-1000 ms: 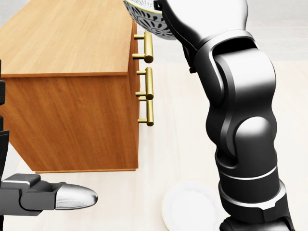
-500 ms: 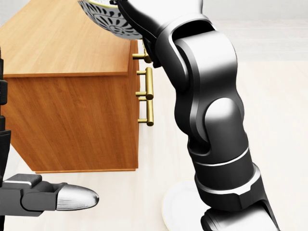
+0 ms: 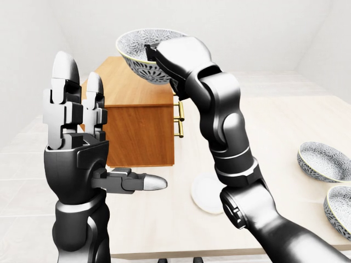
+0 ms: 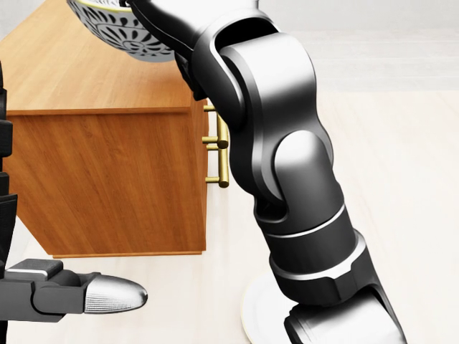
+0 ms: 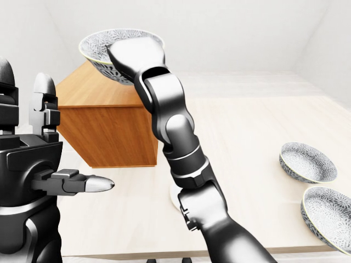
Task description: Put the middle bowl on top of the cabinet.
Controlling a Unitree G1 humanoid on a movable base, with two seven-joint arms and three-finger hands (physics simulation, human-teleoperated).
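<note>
Black fingers (image 3: 151, 53) of the right hand (image 3: 164, 55) are pinching the rim of the middle bowl (image 3: 137, 55). One finger is hooking inside it, so the hand is gripping it tight. The bowl is sitting upright in that grip.

In the left-eye view the bowl is hanging at twelve o'clock of the wooden cabinet (image 3: 137, 131). It looks lifted off the wood, not touching it.

A second ago, in the head view, the bowl was hanging past the cabinet's right edge, above the gold handles (image 4: 221, 143). Now it is moving toward nine o'clock and is floating over the wooden top. The cabinet itself is not shifting in the picture, so the arm is doing the moving, not the camera.

That is good for the job. I think the bowl only needs to come down and be let go.

The left hand (image 3: 74, 126) is waiting at eight o'clock of the cabinet, spread wide and holding nothing.

A white plate (image 3: 205, 194) is lying on the counter (image 3: 274, 126) at five o'clock. Two other bowls (image 3: 323, 161) are resting close together at four o'clock.
</note>
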